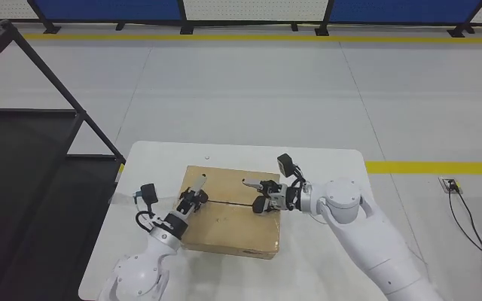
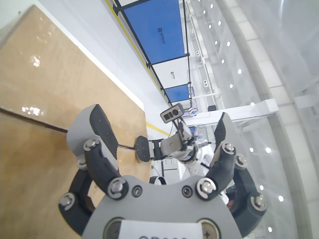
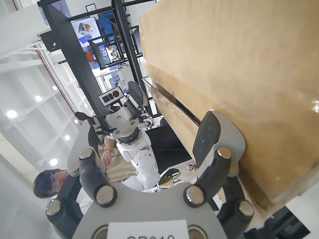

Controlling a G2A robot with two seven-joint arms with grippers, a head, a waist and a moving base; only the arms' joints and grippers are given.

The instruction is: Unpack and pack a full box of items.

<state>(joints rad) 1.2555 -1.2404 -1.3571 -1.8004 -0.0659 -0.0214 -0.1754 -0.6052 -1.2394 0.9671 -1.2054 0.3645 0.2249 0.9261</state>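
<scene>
Left hand sat over the box's left seam end, fingers spread, holding nothing. The box was shut in the middle of the white tabletop. It was plain brown cardboard with flat flaps and a thin dark centre seam. Right hand was at the box's right seam end, also spread and empty. Its dimpled black rubber pads were close by the flap. We read both as staged to part the flaps.
</scene>
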